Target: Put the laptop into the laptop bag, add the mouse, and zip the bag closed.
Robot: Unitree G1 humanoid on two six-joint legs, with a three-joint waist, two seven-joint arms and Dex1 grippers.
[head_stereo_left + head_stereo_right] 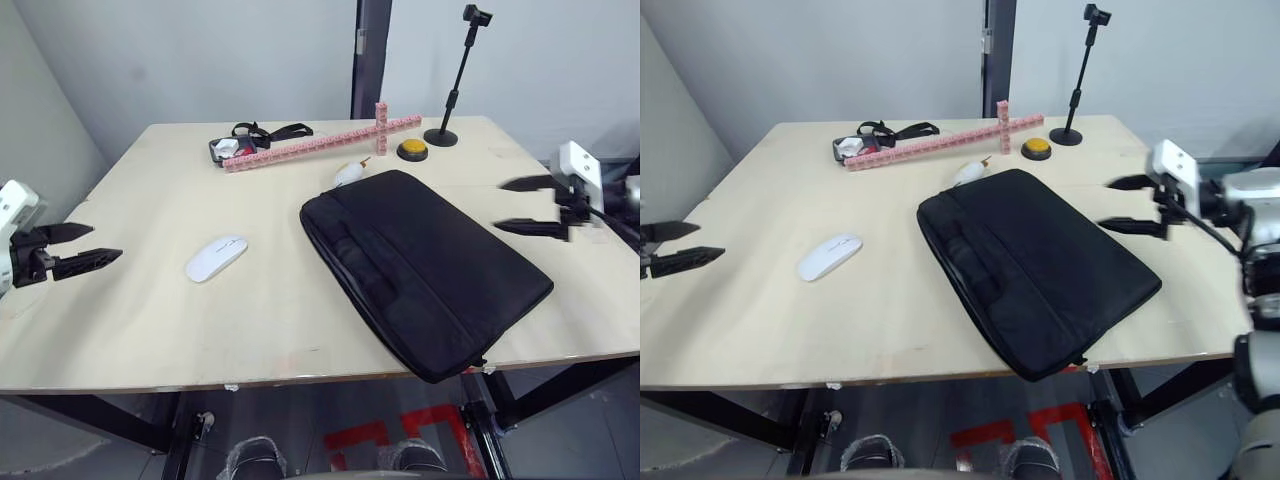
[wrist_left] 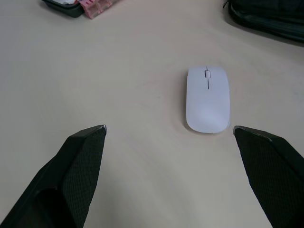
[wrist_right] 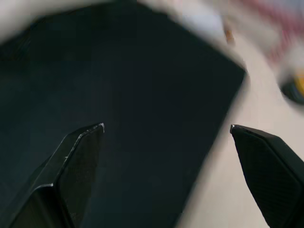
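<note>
The black laptop bag (image 1: 425, 268) lies flat and slanted in the middle of the worktop (image 1: 140, 300), and the little white mouse (image 1: 215, 257) sits on the bare wood to its left, well apart from it. The left gripper (image 1: 95, 245) hangs near the left edge with its jaws wide open, holding nothing and pointing toward the mouse. The right gripper (image 1: 1118, 205) is by the bag's right side, jaws wide open too and holding nothing.

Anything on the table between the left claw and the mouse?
No. The left wrist view shows only bare tabletop between the open left claw and the white mouse.
</note>
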